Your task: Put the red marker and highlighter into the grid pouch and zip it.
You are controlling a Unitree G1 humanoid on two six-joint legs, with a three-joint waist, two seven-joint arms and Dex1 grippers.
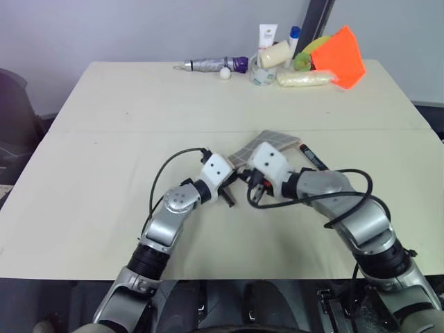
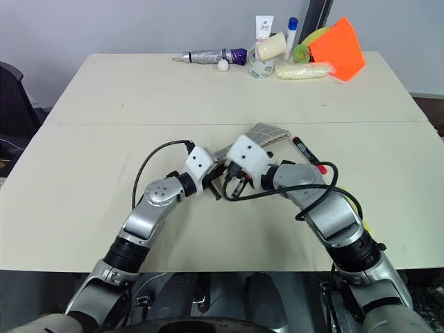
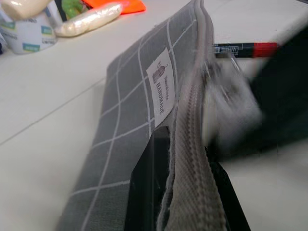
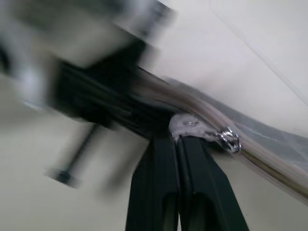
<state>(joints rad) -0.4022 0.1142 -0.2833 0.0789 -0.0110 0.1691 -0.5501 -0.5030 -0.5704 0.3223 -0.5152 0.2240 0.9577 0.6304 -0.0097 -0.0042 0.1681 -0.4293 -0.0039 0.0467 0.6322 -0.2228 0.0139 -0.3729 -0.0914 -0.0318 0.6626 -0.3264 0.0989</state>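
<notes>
Both arms angle inward, meeting mid-table. Left gripper (image 3: 178, 192) roughly level, black fingers clamped on the zipper edge of the flat grey fabric grid pouch (image 3: 139, 120) with white lines and a small white label. Right gripper (image 4: 179, 144) tilted down, fingers pressed together at the silver zipper pull (image 4: 192, 126). Pouch stands on edge between the grippers. Slim black red marker (image 2: 306, 153) with red band lies on the beige table (image 1: 104, 139), just beside the pouch at 3 o'clock.
</notes>
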